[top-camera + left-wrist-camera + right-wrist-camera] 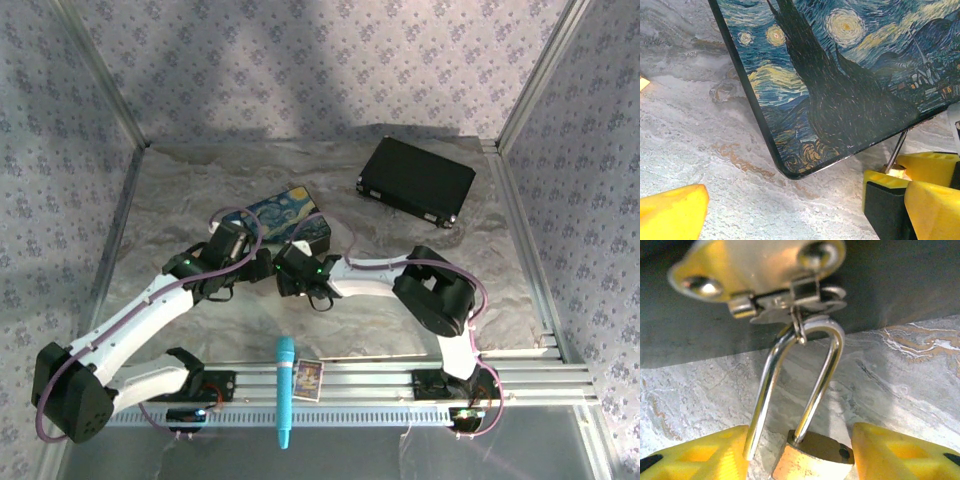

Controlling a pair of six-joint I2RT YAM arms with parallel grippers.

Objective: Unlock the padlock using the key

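Crinkled grey marbled sheet (715, 150) covers the table, boxed in by patterned walls (300, 60). Near the centre, my left claw (805, 202) gapes wide and empty by the tin's corner. Just right of it, my right claw (800, 432) straddles the padlock (812, 462), one finger close on each side; I cannot tell whether it pinches. The padlock hangs by its shackle (765, 385) from the hasp (790, 310) of the starry-night tin (840, 75) beyond. It looks light, hard, slippery and free-swinging, so I would hold the brass body's flat sides, not the thin shackle.

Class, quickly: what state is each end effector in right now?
Left end effector: open, holding nothing.
Right end effector: jaws either side of the padlock; whether it grips cannot be told.
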